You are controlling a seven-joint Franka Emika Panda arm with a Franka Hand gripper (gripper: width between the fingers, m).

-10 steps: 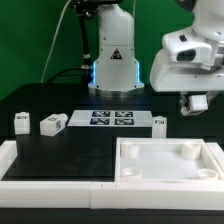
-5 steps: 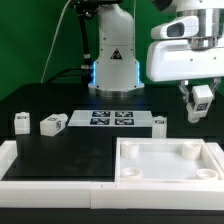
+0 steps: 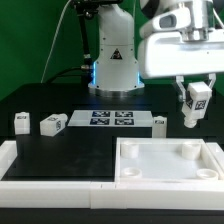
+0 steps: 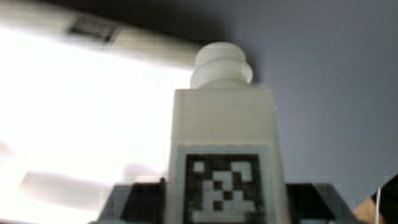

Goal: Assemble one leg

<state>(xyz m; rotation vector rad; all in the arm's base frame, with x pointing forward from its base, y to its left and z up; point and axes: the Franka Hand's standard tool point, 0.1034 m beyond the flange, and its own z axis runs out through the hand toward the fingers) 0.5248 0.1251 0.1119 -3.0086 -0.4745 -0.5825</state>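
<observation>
My gripper (image 3: 194,108) is shut on one white leg (image 3: 196,98) and holds it in the air at the exterior view's right, above the far right corner of the tabletop (image 3: 150,170). The leg's tag faces the camera. In the wrist view the leg (image 4: 224,120) stands between the dark fingers (image 4: 146,200), tag near the grip and rounded peg pointing away, my gripper (image 4: 224,208) closed on its sides. Three more legs rest on the black table: two at the left (image 3: 20,122) (image 3: 53,124) and one (image 3: 158,122) behind the tabletop.
The marker board (image 3: 110,119) lies at the middle back. The robot base (image 3: 113,65) stands behind it. A white frame rail (image 3: 50,170) runs along the front left. A bright white surface (image 4: 71,110) fills one side of the wrist view.
The arm has risen a little and turned with the leg held. The leg and its tag now show more plainly below the wrist.
</observation>
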